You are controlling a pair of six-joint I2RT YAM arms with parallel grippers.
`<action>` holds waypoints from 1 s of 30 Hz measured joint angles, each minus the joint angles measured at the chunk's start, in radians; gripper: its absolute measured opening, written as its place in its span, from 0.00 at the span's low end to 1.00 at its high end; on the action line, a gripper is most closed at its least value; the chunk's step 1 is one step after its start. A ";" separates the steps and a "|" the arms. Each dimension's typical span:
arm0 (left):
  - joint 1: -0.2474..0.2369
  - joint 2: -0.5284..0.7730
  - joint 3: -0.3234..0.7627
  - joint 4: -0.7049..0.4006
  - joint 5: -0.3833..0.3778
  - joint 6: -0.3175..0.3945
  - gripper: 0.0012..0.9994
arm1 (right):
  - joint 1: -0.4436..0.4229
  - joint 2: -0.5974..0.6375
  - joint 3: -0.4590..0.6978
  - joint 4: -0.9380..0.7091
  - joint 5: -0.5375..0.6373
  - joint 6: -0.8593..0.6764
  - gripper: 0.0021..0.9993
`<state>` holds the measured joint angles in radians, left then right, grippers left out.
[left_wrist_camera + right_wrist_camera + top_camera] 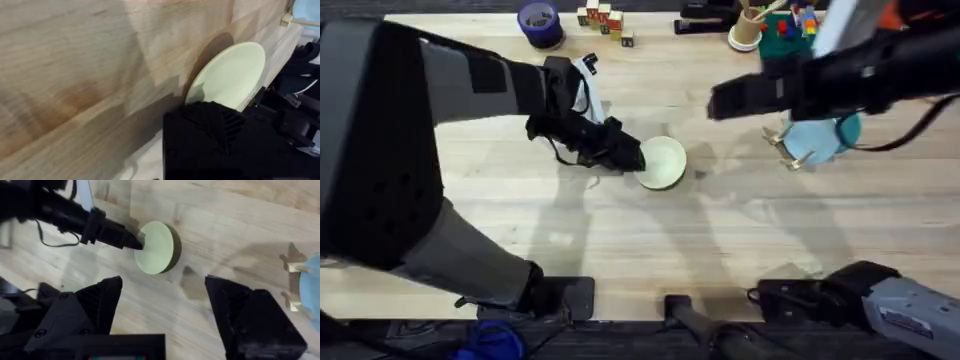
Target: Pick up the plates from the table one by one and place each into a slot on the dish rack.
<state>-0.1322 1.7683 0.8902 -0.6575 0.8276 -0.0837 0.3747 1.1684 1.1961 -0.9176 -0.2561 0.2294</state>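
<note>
One cream plate (662,162) left mid-tabletop (620,230), left end effector (628,158) clamped on its edge. Blue plate (820,135) already in dish rack (790,150) nr far right edge. Right end effector (162,297) open, empty.

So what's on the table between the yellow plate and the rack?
Nothing: bare table between the plate and the rack, seen overhead.

The plate (663,162) lies on the table (650,240), near its middle, with the left gripper (632,158) touching its left edge. The dish rack (800,150) stands well to the right of that plate. The right gripper (720,100) hangs above the table, behind the plate and left of the rack.
</note>
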 joint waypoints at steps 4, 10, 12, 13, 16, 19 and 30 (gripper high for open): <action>0.000 0.000 0.000 0.000 0.000 0.000 0.04 | 0.095 0.023 0.000 0.027 0.089 0.034 0.99; 0.000 0.000 0.000 0.000 0.000 -0.002 0.04 | 0.166 0.034 -0.080 0.200 0.147 0.104 1.00; 0.000 0.000 0.000 0.000 0.000 -0.002 0.04 | 0.180 0.034 -0.141 0.260 0.156 0.136 0.99; 0.000 0.000 0.000 0.000 0.000 -0.002 0.04 | 0.187 0.034 -0.169 0.285 0.160 0.153 0.99; 0.000 0.000 0.000 0.000 0.000 -0.002 0.04 | 0.208 0.036 -0.244 0.366 0.164 0.197 0.99; 0.000 0.000 0.000 0.000 0.000 -0.002 0.04 | 0.226 0.036 -0.301 0.426 0.166 0.225 0.99; 0.000 0.000 0.000 0.000 0.000 -0.002 0.04 | 0.230 0.038 -0.466 0.558 0.190 0.324 1.00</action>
<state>-0.1322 1.7683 0.8902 -0.6575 0.8276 -0.0860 0.6048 1.2064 0.7300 -0.3594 -0.0662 0.5538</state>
